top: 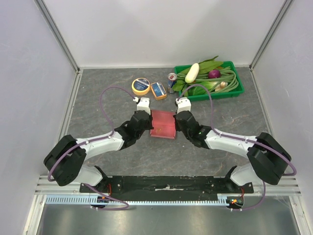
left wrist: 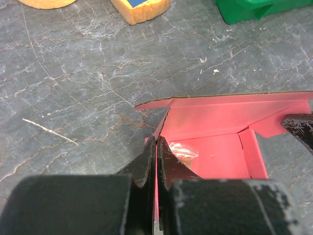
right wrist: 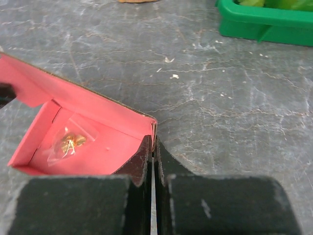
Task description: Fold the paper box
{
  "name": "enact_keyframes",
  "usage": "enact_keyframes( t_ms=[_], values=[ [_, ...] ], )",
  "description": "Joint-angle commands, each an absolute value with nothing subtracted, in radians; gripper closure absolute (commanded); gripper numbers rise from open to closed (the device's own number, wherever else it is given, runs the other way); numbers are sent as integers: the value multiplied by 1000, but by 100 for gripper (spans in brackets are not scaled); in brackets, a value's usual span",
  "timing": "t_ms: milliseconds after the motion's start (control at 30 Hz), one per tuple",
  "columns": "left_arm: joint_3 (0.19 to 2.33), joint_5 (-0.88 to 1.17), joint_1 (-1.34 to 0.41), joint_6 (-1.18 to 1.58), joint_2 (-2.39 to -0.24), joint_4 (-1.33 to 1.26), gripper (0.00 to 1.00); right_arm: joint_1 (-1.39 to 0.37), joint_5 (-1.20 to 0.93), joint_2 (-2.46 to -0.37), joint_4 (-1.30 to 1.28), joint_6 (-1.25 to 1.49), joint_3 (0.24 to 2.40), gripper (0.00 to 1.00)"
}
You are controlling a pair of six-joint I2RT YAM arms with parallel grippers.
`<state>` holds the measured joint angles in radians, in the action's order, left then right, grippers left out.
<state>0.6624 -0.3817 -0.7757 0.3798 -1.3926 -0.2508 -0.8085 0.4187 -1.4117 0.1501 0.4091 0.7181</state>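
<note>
Your thin pink-red card paper box (top: 163,124) lies on the grey tabletop (top: 88,98), nearer the arms than the green plastic tray (top: 230,94) and to its left. I think it is light and bendy and creases easily, so hold its side walls gently. Your left pincer (left wrist: 156,145) is pinched tight on one wall, your right pincer (right wrist: 153,146) on the other.

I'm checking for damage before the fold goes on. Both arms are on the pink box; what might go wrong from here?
1. The left gripper and right gripper pinch opposite thin walls of the paper box; pulling apart may tear or crease the card.
2. The small clear packet lies inside and might slip out or get trapped under a flap.
</note>
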Motion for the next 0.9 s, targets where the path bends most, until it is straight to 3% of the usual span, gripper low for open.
enact_keyframes(
  t_ms=[0,267,867],
  values=[
    [672,-532,-793,534,-1426,-337,98,-854,782,-1460,160,531,764,100],
    [684,-660,-854,610,-1500,-350,98,-954,1026,-1534,196,618,773,100],
    [681,-741,-954,752,-1525,-203,98,-1051,1121,-1569,322,750,643,100]
  ],
)
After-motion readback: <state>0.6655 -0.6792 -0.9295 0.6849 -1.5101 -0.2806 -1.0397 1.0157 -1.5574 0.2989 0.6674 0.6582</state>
